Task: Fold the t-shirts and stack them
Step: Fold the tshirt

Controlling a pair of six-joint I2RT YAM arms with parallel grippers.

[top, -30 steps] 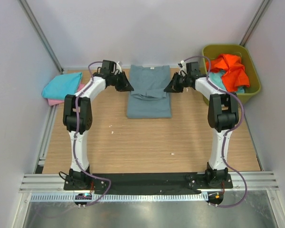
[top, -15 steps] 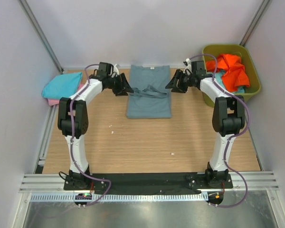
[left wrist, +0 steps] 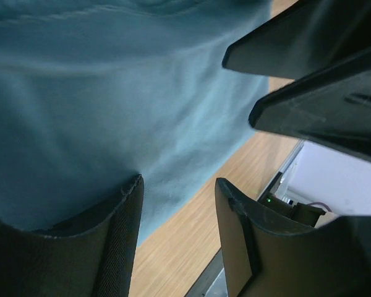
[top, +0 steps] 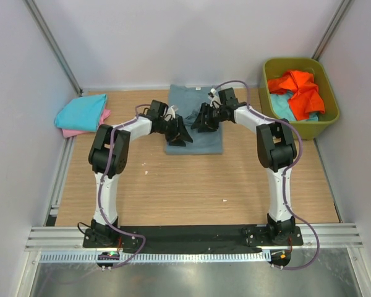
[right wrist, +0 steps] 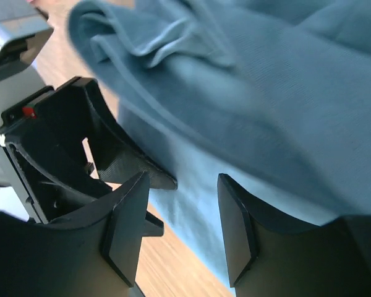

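The dusty grey-blue t-shirt [top: 195, 141] lies partly folded on the wooden table at the back centre. My left gripper [top: 180, 133] is open over its left part, and my right gripper [top: 201, 119] is open over its middle; the two tips are close together. In the left wrist view the gripper [left wrist: 179, 185] is open and empty above the shirt [left wrist: 99, 99] near its edge. In the right wrist view the gripper [right wrist: 184, 180] is open and empty over the shirt [right wrist: 266, 93], whose bunched fold lies ahead. A turquoise shirt [top: 80, 111] lies folded on a pink one [top: 68, 132] at the left.
An olive-green tub [top: 331, 111] stands at the back right, holding an orange shirt [top: 300, 90] and a light blue one [top: 289, 108]. White walls close the left, back and right sides. The left gripper's black fingers [right wrist: 111, 161] show in the right wrist view.
Both grippers have moved from the shirt's outer sides inward and a little nearer, and now hover over the shirt close to each other. The other shirts have not moved.
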